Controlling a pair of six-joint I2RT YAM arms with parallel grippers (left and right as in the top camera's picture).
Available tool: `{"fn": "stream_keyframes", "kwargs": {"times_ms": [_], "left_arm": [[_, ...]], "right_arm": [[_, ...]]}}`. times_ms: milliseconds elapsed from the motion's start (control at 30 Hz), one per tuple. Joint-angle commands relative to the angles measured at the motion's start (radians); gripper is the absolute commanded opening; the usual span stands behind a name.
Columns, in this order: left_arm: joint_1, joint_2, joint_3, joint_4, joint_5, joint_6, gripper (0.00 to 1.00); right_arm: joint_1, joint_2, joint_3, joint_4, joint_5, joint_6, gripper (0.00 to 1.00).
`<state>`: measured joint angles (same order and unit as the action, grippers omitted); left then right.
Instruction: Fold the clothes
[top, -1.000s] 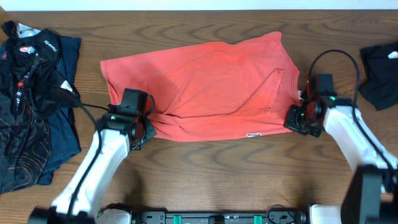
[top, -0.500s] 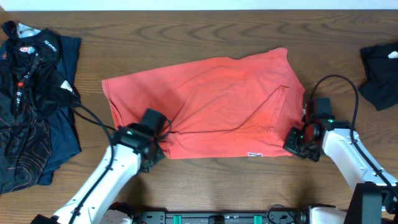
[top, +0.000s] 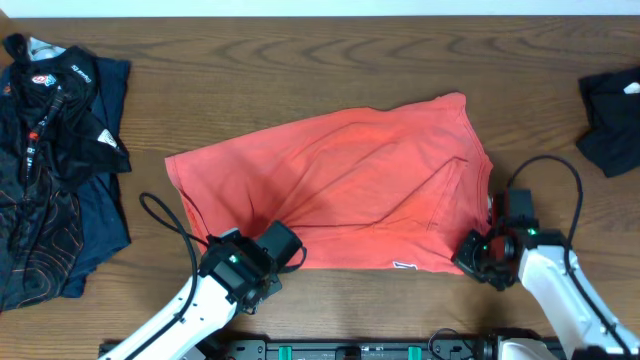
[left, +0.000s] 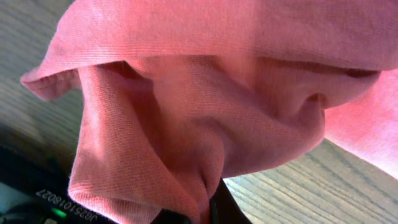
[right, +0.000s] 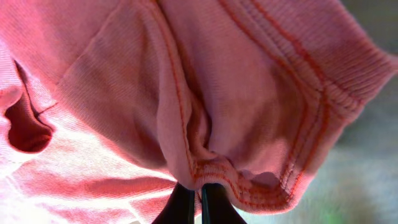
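The coral-red T-shirt (top: 340, 190) lies spread across the middle of the table (top: 300, 50), its near hem lifted at both lower corners. The left gripper (top: 285, 250) is pinched on a thin fold of cloth at lower centre-left. In its wrist view the cloth balloons over the fingers and only a small tuck sits between them (left: 208, 208), so a firm pull could slip it free. The right gripper (top: 468, 258) is clamped on the stitched seam at the lower right (right: 198, 205), a narrow bite just at the edge. If the arms move unevenly, the shirt will likely skew or drag instead of folding cleanly. The diagonal creases running up from the left grip suggest the tension is already lopsided.

A dark jersey pile (top: 55, 150) fills the upper left and a black cloth (top: 610, 120) sits at the right edge. Both lie well apart from the shirt, and nothing blocks a fold away from the near edge.
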<state>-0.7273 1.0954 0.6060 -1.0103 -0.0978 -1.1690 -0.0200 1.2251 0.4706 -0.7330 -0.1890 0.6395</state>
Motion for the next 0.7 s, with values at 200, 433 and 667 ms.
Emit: {"fn": "stream_keyframes", "kwargs": {"times_ms": [200, 433, 667], "left_arm": [[-0.014, -0.007, -0.013, -0.021, -0.079, -0.075, 0.06], [-0.014, -0.007, -0.013, -0.021, -0.084, -0.074, 0.06], [-0.014, -0.006, -0.013, -0.022, -0.097, -0.074, 0.06]], "right_arm": [[-0.054, -0.096, -0.037, 0.004, 0.032, 0.108, 0.01], [-0.25, -0.094, -0.025, 0.012, 0.048, 0.054, 0.01], [-0.4, -0.093, 0.045, 0.011, 0.055, -0.053, 0.01]]}}
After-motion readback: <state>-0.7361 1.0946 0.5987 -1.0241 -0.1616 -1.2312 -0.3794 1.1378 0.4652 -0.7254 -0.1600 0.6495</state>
